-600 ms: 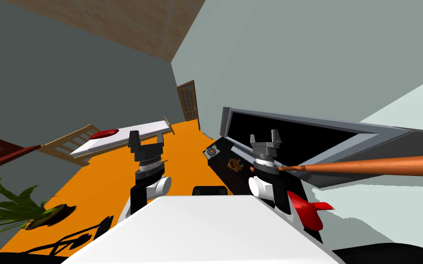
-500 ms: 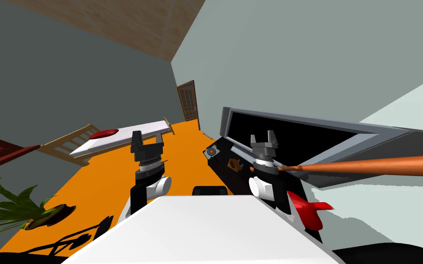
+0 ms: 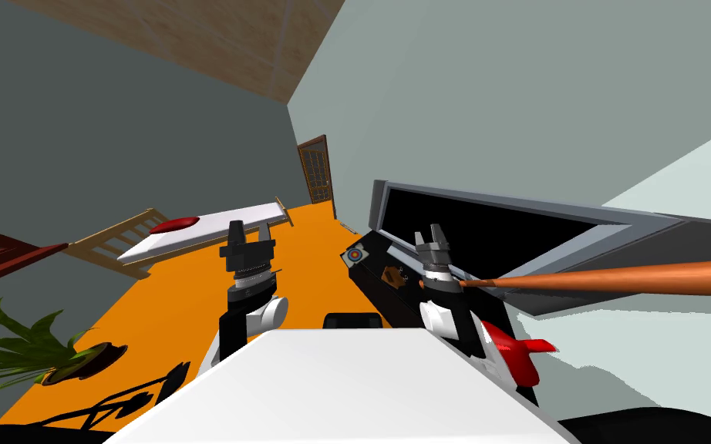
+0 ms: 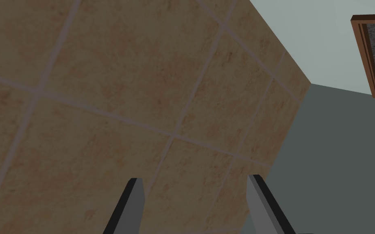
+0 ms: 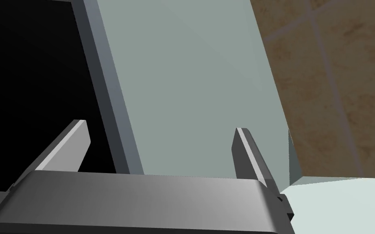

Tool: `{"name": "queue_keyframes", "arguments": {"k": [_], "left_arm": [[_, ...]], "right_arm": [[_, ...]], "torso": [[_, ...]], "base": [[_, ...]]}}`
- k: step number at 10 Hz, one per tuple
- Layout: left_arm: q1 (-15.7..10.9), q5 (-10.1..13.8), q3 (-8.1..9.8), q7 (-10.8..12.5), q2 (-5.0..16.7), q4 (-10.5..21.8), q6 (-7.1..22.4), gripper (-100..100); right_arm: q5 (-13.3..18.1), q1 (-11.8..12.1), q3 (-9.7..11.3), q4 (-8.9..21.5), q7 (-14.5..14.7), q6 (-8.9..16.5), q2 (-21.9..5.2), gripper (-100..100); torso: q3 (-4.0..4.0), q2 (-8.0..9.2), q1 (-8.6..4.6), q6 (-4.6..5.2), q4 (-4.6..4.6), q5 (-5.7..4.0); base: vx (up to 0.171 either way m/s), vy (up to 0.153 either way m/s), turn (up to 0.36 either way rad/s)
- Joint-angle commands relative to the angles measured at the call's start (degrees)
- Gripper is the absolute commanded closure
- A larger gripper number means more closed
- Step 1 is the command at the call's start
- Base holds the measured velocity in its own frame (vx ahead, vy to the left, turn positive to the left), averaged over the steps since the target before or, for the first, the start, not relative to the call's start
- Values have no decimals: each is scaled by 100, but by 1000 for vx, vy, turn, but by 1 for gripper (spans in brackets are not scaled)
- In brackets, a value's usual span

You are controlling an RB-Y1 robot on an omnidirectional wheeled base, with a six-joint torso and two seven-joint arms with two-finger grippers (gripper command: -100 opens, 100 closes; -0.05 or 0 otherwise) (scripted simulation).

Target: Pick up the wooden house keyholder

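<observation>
Keyholder [image 3: 395, 276] on black cabinet [image 3: 373, 284], near dartboard [image 3: 355, 254]

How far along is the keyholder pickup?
Done: nothing grasped yet. The brown keyholder lies on the dark cabinet. In hand: the right gripper is nearest, fingers open and empty, pointing at the wall; the left gripper is open too. Left: reach down, close, lift.

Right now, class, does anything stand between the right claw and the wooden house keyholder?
Nothing visible does. The keyholder lies on the black unit beside the right arm, below the open right claw, which points away from it. The orange bat ends close by, not across the keyholder.
</observation>
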Motion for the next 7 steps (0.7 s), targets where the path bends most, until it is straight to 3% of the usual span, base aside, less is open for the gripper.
{"name": "queue_keyframes", "arguments": {"k": [1,7], "left_arm": [[0,0,0,0,0,0,0,0],[0,0,0,0,0,0,0,0]], "right_arm": [[164,19,34,59,47,13,-35,-100],[1102,112,67,455,247,166,-412,-100]], "torso": [[0,0,0,0,0,0],[0,0,0,0,0,0]], "base": [[-4,-12,3],[-4,-13,8]]}}
